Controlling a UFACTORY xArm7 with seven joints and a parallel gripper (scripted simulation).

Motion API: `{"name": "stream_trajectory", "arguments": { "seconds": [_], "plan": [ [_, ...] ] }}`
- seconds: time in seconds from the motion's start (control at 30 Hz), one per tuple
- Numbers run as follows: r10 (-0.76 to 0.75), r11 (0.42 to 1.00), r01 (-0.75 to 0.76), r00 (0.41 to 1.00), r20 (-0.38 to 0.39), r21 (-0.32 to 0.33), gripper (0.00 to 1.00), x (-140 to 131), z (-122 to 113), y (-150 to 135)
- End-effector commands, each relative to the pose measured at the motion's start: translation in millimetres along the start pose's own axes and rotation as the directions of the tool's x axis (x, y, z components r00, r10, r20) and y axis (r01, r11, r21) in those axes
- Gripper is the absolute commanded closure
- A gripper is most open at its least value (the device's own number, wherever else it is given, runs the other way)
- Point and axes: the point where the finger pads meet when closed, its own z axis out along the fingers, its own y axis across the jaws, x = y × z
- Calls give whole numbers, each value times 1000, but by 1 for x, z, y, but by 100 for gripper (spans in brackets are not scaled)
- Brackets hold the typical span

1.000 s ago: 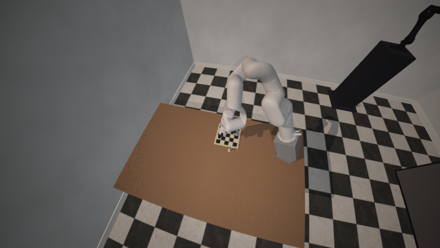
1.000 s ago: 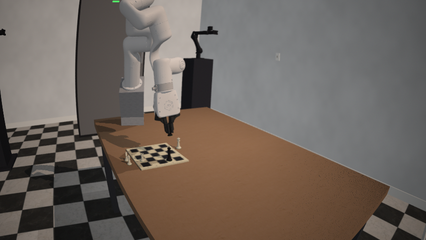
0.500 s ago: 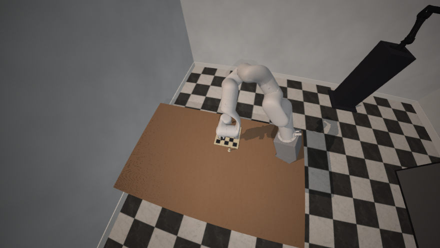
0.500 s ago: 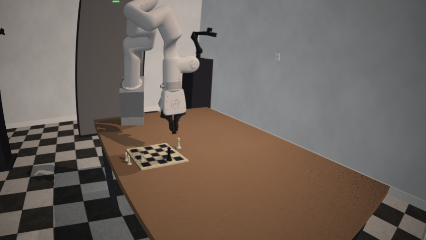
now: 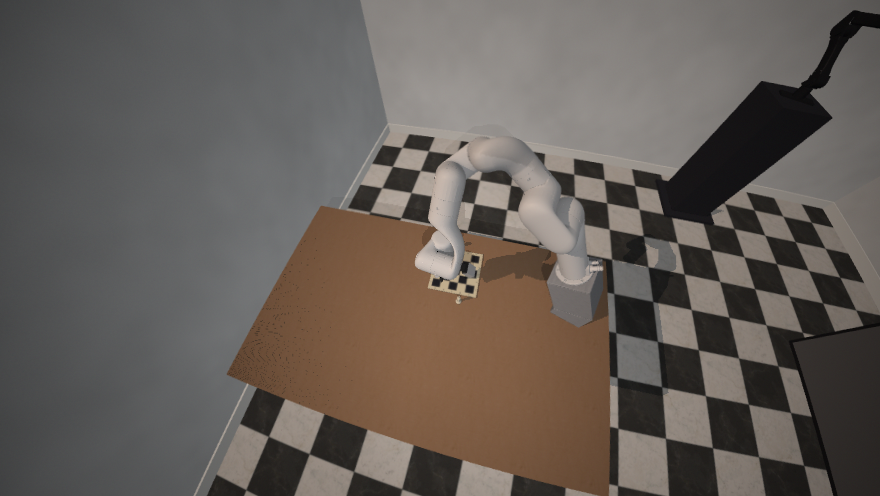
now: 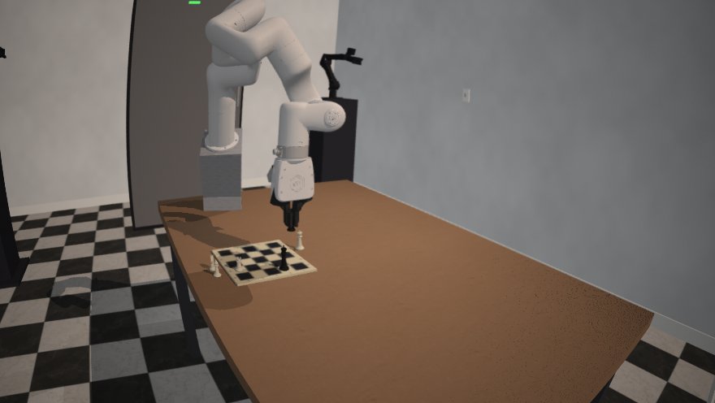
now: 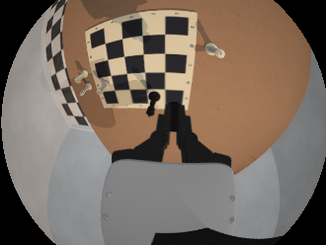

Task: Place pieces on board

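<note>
My gripper (image 6: 291, 224) is shut on a small dark piece, the black knight (image 6: 291, 228), which is mostly hidden between the fingers. It hangs well above the table, over the right side of the chessboard (image 6: 263, 261). In the wrist view the closed fingers point at the board's near edge (image 7: 141, 58). A tall black piece (image 6: 283, 258) stands upright on the board and also shows in the wrist view (image 7: 153, 102). A white piece (image 6: 238, 263) stands on the board. One white piece (image 6: 299, 240) stands beside the right edge. Two white pieces (image 6: 214, 266) stand beside the left edge.
The arm's grey base block (image 6: 220, 179) stands at the table's back left corner. The table edge runs close to the board's left side. A black pedestal with a second arm (image 6: 336, 137) stands behind the table.
</note>
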Motion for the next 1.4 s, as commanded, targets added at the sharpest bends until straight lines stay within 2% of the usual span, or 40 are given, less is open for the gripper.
{"name": "stream_trajectory", "arguments": {
  "seconds": [0.0, 0.17, 0.23, 0.57, 1.37],
  "plan": [
    [-2, 1000, 2, 1000, -3, -1, 100, -1, 15, 1],
    [-3, 1000, 3, 1000, -3, -1, 100, -2, 40, 1],
    [-3, 1000, 3, 1000, -3, -1, 100, -2, 40, 1],
    [-2, 1000, 2, 1000, -3, -1, 100, -2, 75, 1],
    [-3, 1000, 3, 1000, -3, -1, 100, -2, 78, 1]
  ]
}}
